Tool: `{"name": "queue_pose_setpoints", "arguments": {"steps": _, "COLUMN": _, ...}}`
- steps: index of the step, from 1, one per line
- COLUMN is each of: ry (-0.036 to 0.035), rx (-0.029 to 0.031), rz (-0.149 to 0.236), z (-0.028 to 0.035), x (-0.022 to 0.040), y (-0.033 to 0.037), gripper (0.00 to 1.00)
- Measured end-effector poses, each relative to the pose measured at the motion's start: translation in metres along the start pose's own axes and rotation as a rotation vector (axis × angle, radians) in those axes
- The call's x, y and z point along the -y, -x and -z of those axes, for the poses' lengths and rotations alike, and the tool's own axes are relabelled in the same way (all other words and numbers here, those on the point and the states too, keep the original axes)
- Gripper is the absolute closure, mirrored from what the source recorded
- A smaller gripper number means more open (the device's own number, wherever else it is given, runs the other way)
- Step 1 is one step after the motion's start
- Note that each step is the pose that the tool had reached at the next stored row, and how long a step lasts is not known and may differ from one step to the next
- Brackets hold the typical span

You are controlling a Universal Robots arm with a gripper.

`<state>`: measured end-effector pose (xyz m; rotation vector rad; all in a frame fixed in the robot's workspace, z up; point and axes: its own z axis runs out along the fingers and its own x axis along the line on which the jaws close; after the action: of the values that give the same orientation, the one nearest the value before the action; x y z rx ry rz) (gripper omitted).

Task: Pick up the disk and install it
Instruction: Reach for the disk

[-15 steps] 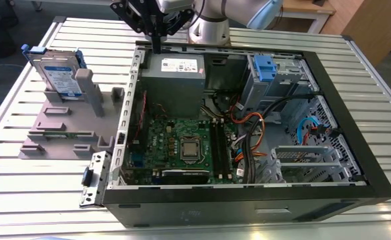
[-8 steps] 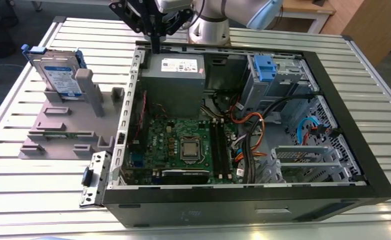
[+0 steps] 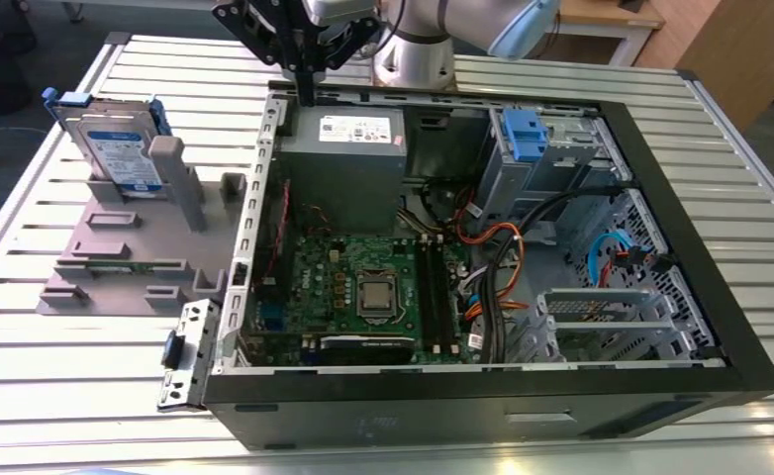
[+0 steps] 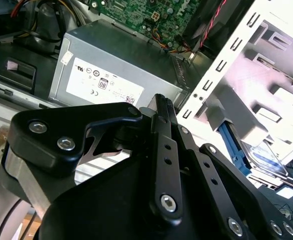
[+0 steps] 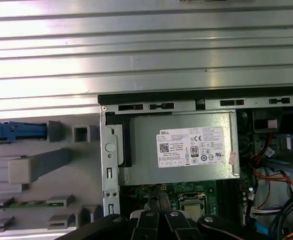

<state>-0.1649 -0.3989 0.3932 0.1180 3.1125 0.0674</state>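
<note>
— Where's the claw?
— My claw point(image 3: 311, 94) hangs above the power supply point(image 3: 347, 148), fingers pressed together, gripping nothing. The disk point(image 3: 114, 148) stands upright in the grey fixture point(image 3: 110, 247), beside the case point(image 3: 493, 406).
— Advice?
— I'd spread wide and meet its blue bracket squarely.

White sticker point(image 5: 191, 146) with black print and round certification marks seen on the grey metal box point(image 5: 146, 160) in the first wrist view, white-and-blue label point(image 3: 110, 141) borne by the disk point(image 3: 123, 166) in the exterior view, its print not legible.
</note>
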Motion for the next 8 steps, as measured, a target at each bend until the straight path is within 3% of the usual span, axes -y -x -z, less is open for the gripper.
{"name": "queue_pose_setpoints", "arguments": {"steps": 8, "ry": 0.0, "rx": 0.0, "rz": 0.0, "z": 0.0001, "x": 0.0001, "y": -0.0019, "gripper": 0.89}}
